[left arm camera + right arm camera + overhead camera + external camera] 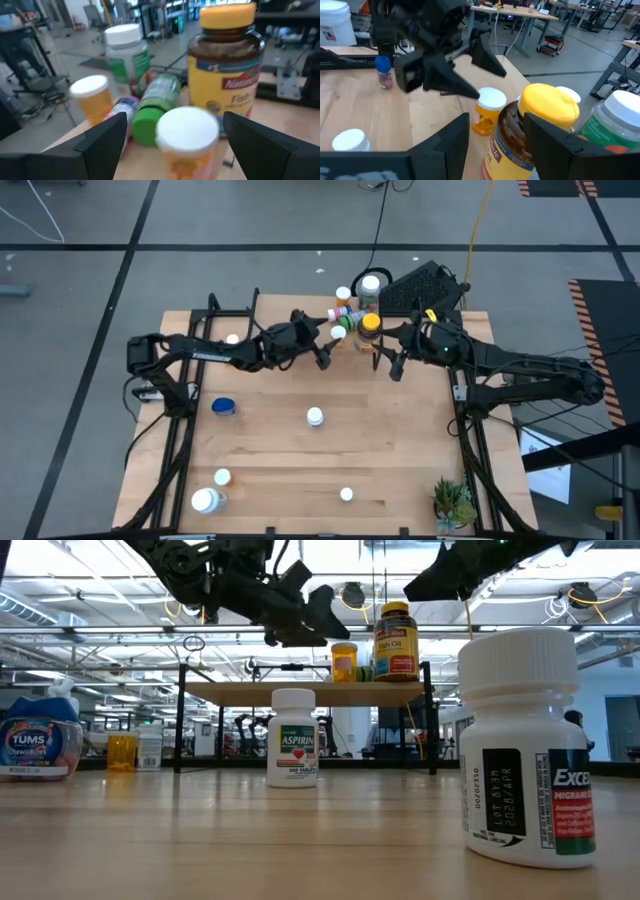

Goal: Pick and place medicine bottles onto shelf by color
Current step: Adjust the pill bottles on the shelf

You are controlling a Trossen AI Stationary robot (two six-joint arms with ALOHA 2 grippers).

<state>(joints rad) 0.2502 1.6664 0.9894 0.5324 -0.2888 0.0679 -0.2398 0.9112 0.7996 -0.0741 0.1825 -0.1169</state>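
We see the left gripper (326, 350) with fingers spread wide, flanking but not touching a small orange bottle (187, 137) on the shelf (300, 692). The right gripper (388, 360) is only partly open, apart from the yellow-lidded amber jar (527, 135) standing just beside that orange bottle. A green bottle (155, 107) lies on its side behind it. An aspirin bottle (293, 737) stands on the table (400, 450) before the shelf.
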